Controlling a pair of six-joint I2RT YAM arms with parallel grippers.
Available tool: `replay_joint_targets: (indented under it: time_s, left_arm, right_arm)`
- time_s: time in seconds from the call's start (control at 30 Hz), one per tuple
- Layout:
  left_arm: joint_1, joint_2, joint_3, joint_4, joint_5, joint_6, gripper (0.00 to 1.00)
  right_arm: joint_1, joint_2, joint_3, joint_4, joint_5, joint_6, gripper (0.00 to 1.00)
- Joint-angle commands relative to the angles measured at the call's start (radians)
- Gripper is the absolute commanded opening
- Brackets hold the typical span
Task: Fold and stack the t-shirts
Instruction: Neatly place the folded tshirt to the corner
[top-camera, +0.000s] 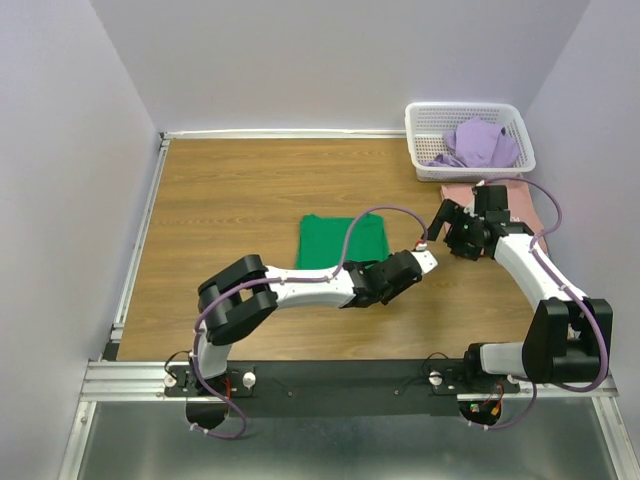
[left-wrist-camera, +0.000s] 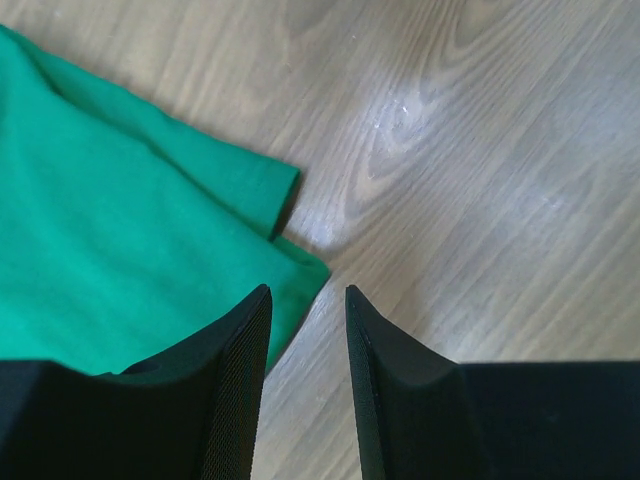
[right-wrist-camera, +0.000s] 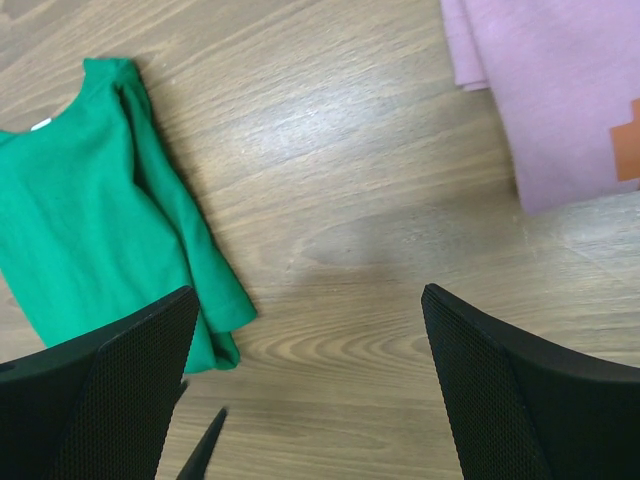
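- Shirts seen from above: the green shirt (top-camera: 343, 242) lies mid-table (top-camera: 230, 190) as a narrow rectangle. The pink shirt (top-camera: 524, 198) lies flat just in front of the basket (top-camera: 416, 140), partly under the right arm. The purple shirt (top-camera: 480, 145) sits crumpled inside the basket. The left gripper (top-camera: 405, 278) and right gripper (top-camera: 446, 228) hang near each other, between green and pink.
- Left wrist: the left gripper (left-wrist-camera: 308, 300) hovers over a corner of the green shirt (left-wrist-camera: 120, 230), its jaws a narrow gap apart with nothing between them.
- Right wrist: the right gripper (right-wrist-camera: 309, 295) is spread wide and empty above bare wood. The green shirt (right-wrist-camera: 80, 220) lies to one side with a sleeve folded in, and the pink shirt (right-wrist-camera: 560, 80) (orange print showing) lies to the other.
- Progress, as a judgement: green looks part-folded, pink's folding cannot be told, purple seems untouched and nothing is stacked, so most of the job remains.
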Motion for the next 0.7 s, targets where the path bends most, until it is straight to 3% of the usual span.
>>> replay_joint_targets:
  time_s: [0.0, 0.5, 0.67]
  left_arm:
    - [-0.005, 0.060, 0.059, -0.022, -0.012, 0.033, 0.44]
    - [0.030, 0.129, 0.044, -0.066, 0.019, 0.058, 0.43]
    - [0.051, 0.129, 0.041, -0.057, 0.028, 0.049, 0.29]
  right_arm:
    - [-0.005, -0.012, -0.022, -0.008, -0.040, -0.002, 1.00]
    - [-0.028, -0.010, -0.049, 0.018, -0.097, 0.010, 1.00]
    - [-0.028, 0.005, -0.066, 0.049, -0.155, 0.028, 1.00]
